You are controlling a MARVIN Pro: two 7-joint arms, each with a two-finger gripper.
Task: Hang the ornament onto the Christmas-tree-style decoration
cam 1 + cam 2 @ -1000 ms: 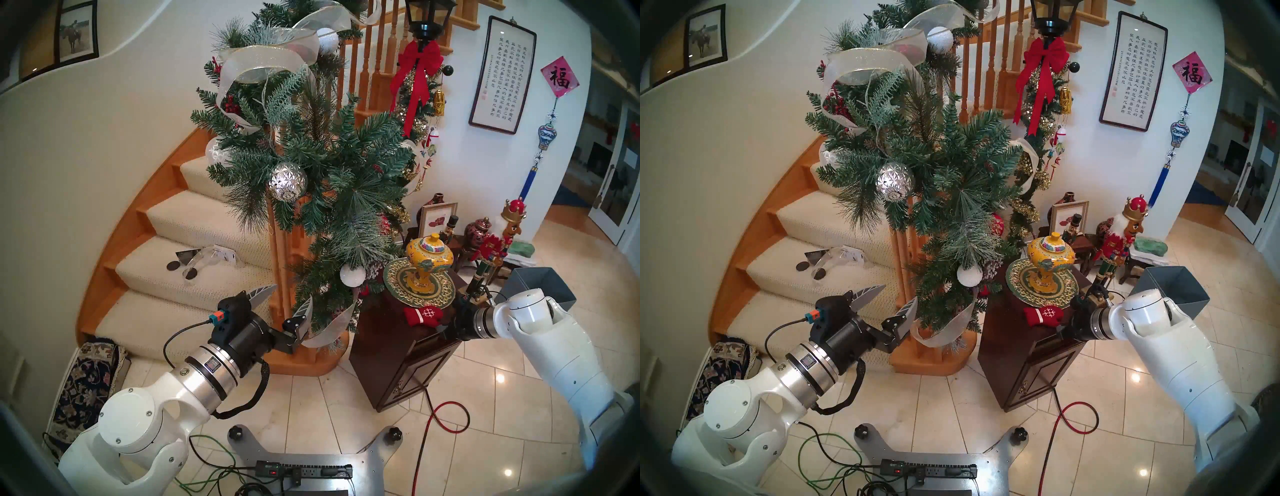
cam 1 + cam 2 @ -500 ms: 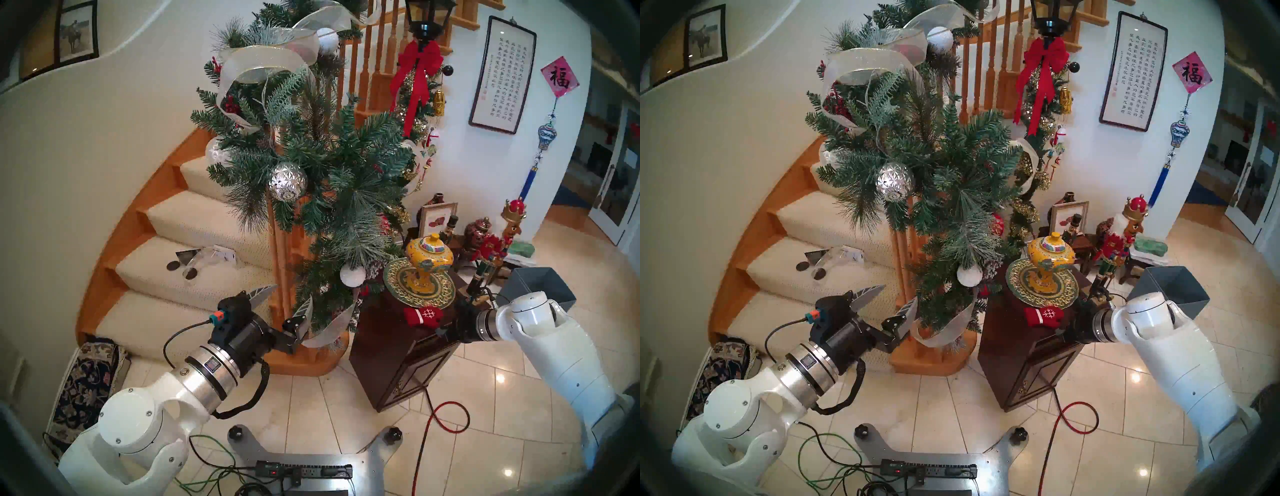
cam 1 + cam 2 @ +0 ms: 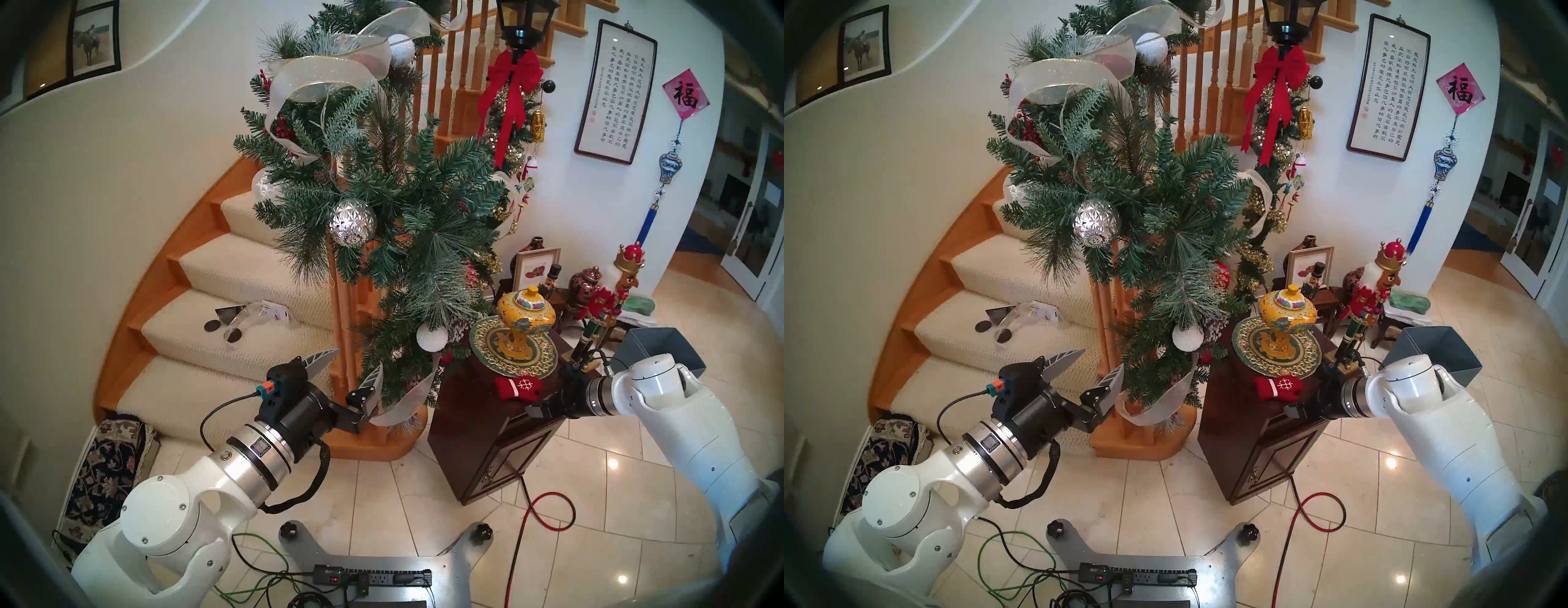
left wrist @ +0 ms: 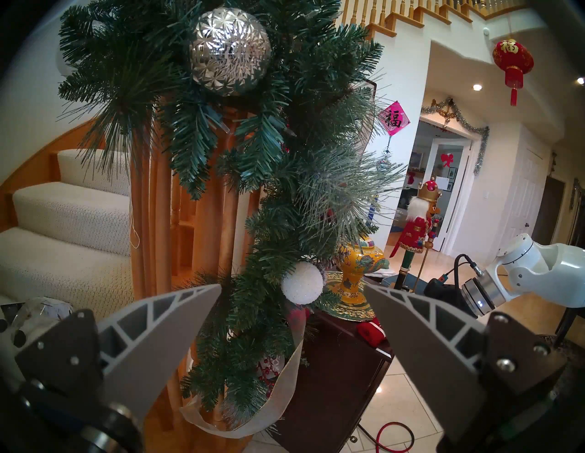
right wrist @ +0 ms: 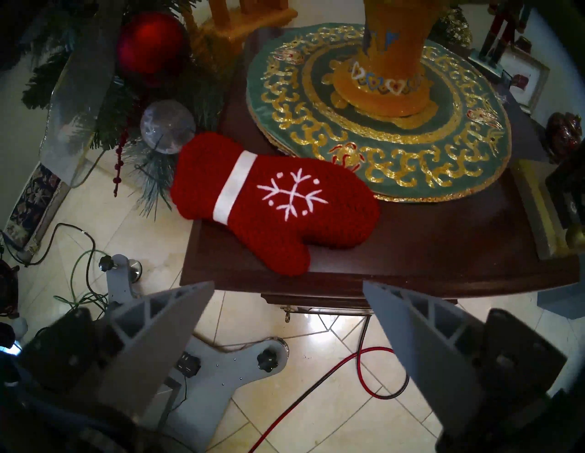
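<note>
A tiled hallway holds a curved, carpeted staircase with wooden balusters. A dark wooden desk stands on the tiles beside the foot of the stairs.

The Christmas-tree-style decoration, a bushy green pine garland with frosted needles, sheer silver ribbon, a faceted silver ball and a white snowy ball, hangs down the newel post to just beside the desk's far-left corner.

The ornament, a red mitten with white cuff band and white snowflake, lies flat on the desk at the near-left corner. Its cuff end overhangs the left edge; its fingertip end touches the rim of a round green-and-gold mat. A yellow porcelain jar stands on that mat.

Right tool: jaws spread wide, empty. It sits just off the desk's near edge, pointed at the ornament, with both fingertips short of it and not touching.

Left tool: jaws spread wide, empty. It is level, aimed at the lower garland; branches and the white snowy ball show between the fingertips. Contact with the needles cannot be determined.
</note>
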